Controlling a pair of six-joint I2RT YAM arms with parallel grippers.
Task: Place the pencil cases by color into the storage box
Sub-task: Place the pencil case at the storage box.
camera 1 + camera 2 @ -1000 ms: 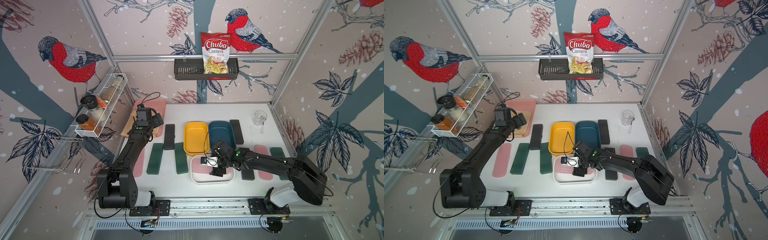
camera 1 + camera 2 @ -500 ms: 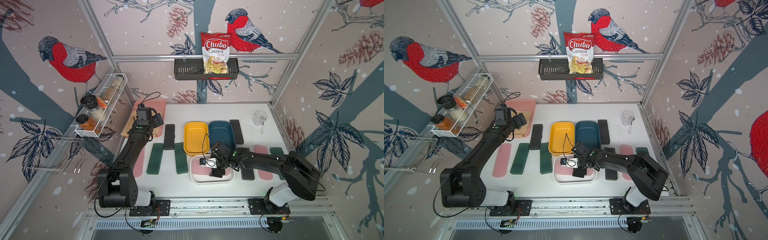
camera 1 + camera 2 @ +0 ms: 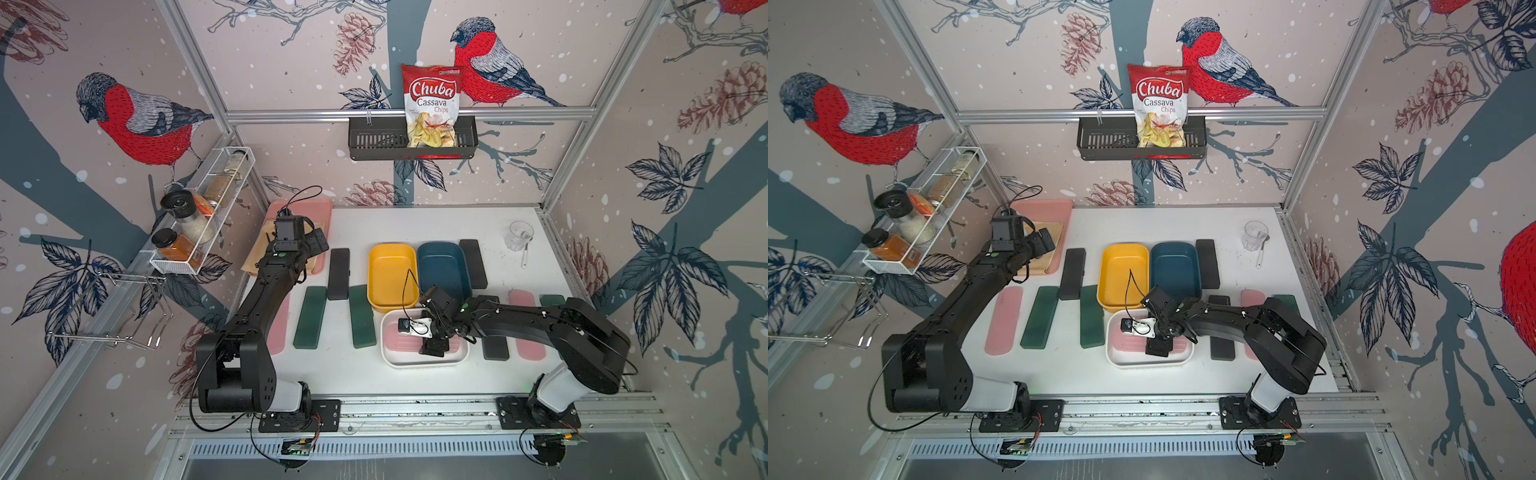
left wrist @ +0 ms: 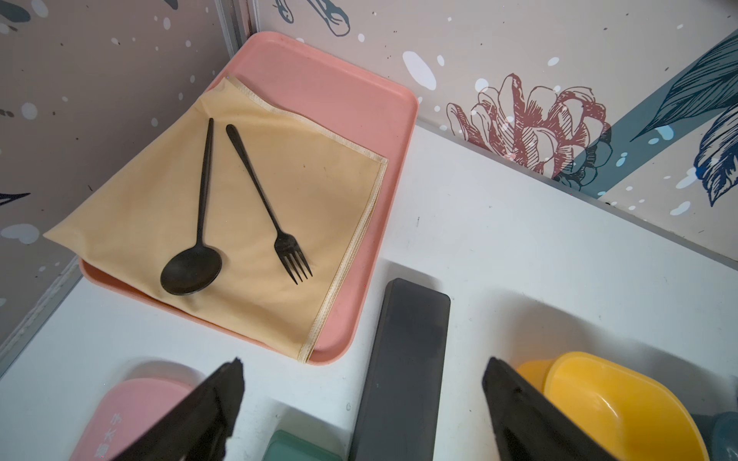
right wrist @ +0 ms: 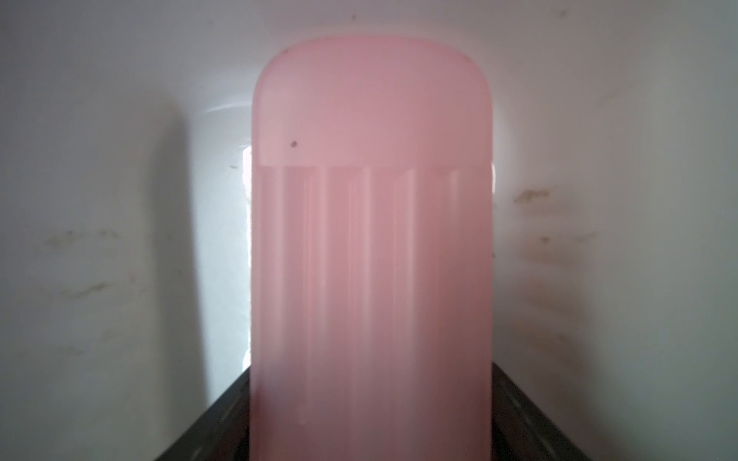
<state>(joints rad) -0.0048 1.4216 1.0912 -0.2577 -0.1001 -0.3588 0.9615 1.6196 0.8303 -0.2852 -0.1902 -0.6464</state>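
A pink pencil case (image 5: pixel 371 239) lies lengthwise in the white storage box (image 3: pixel 424 364), also seen as the pink pencil case (image 3: pixel 1128 343). My right gripper (image 3: pixel 432 351) reaches down into that box, its dark fingers (image 5: pixel 223 415) hugging both long sides of the case with no gap visible. My left gripper (image 4: pixel 363 361) hangs open and empty over a black pencil case (image 4: pixel 403 371), near the pink tray. On the table lie three black (image 3: pixel 338 274), three green (image 3: pixel 361 316) and two pink (image 3: pixel 277 328) cases (image 3: pixel 525 328).
An empty yellow tub (image 3: pixel 392 276) and a blue tub (image 3: pixel 442 270) stand behind the white box. The pink tray (image 4: pixel 339 99) holds a tan cloth with a spoon (image 4: pixel 191 267) and fork (image 4: pixel 291 255). A clear cup (image 3: pixel 519 235) stands at the back right.
My right gripper has sunk a little lower into the white box with the pink case. The left arm has not moved.
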